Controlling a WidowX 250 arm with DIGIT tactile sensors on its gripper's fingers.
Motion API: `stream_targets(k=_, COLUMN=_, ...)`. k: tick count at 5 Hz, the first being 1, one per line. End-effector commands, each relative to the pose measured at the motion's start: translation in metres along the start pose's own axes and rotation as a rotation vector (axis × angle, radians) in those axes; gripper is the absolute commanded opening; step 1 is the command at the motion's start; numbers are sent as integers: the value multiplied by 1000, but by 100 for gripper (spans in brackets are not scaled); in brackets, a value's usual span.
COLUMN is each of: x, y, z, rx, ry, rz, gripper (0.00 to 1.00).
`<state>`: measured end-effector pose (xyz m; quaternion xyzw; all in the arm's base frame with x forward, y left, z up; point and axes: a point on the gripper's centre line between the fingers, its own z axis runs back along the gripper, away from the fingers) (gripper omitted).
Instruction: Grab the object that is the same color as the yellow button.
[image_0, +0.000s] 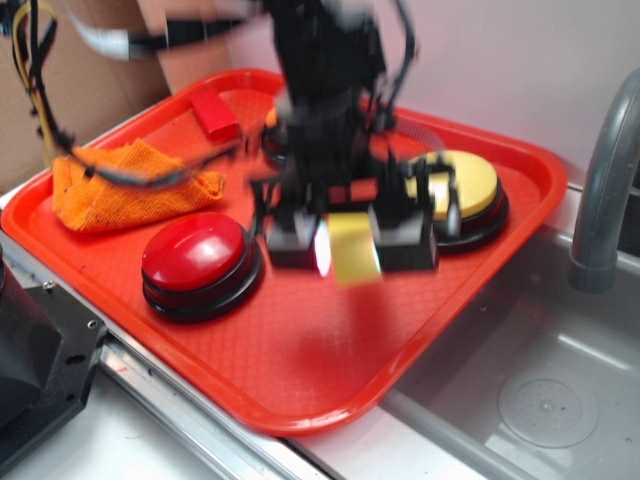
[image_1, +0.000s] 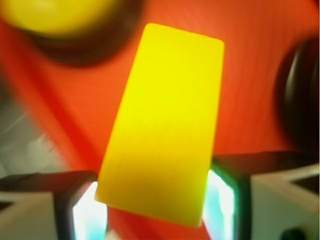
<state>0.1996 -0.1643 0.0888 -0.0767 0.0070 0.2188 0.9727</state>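
Gripper (image_0: 352, 240) clamped on the yellow block (image_0: 354, 248); in the wrist view both fingers (image_1: 82, 215) press its lower side faces, and the block (image_1: 162, 125) juts out beyond the tips. It appears lifted off the red tray (image_0: 300, 370), though blur leaves contact uncertain. Judgement: light, rigid, smooth-faced, so slippery; the hold sits near one end, and a grip nearer mid-length on the flat sides would resist pivoting. Outward: yellow button (image_0: 462, 190) at 2 o'clock from the gripper, just beside it; red button (image_0: 197, 262) at 9 o'clock; small red block (image_0: 215, 115) at 11 o'clock; orange cloth (image_0: 125, 185) at 10 o'clock.
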Motion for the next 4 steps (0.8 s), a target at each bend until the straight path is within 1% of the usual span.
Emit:
stream_targets(k=1, x=27, y=32, z=128, rx=35, ry=-53, rz=-246, gripper=0)
stream_targets(k=2, x=33, y=49, z=163, rx=133, ry=-75, rz=-292, gripper=0)
stream_targets(k=3, x=38, y=65, z=174, rx=210, ry=-153, rz=-290, gripper=0)
stream_targets(k=4, x=44, y=70, z=177, rx=215, ry=-101, rz=-368, gripper=0)
